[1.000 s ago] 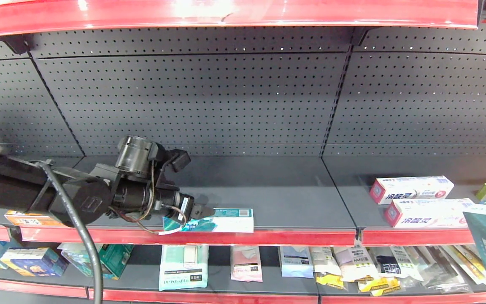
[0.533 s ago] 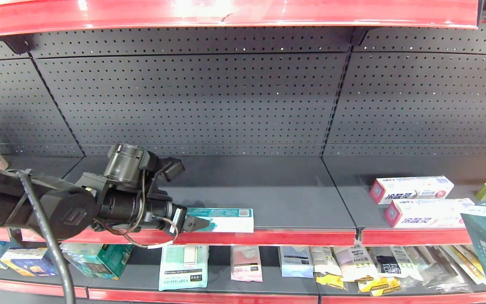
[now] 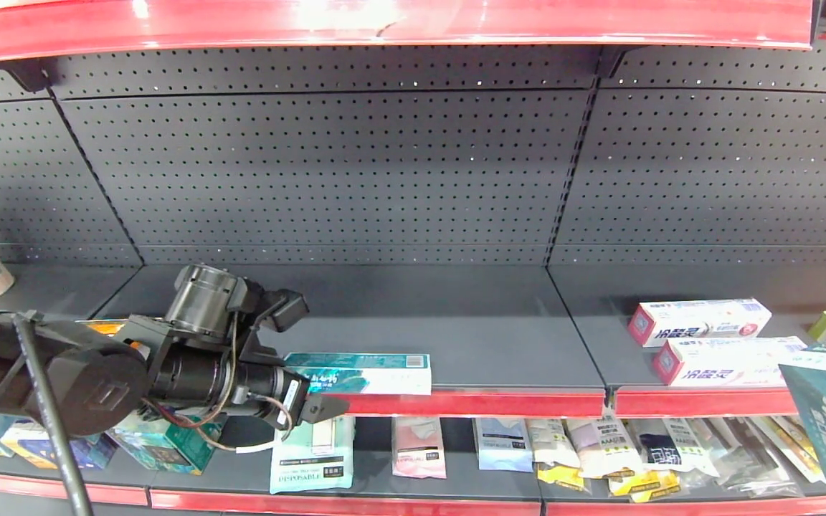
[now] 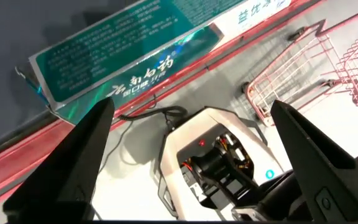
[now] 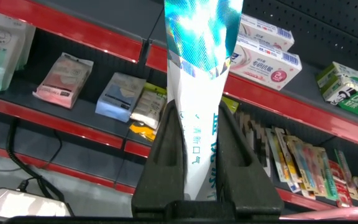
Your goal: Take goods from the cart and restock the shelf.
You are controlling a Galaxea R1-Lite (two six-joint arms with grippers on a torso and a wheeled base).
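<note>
Right gripper (image 5: 197, 112) is clamping its fingers on the lower end of a held teal box (image 5: 202, 37), which is standing upright in front of the shelving on the robot's right. Left gripper (image 3: 325, 407) is hovering just in front of and slightly below the red front lip of the shelf (image 3: 470, 322), its fingers (image 4: 86, 155) spread wide and gripping nothing. A shelved teal box (image 3: 366, 373) is lying flat along that lip, just beyond the left gripper and apart from it. The wire cart (image 4: 347, 62) is standing on the floor below. Farther right, white boxes (image 3: 700, 321) are lying on the adjoining bay.
</note>
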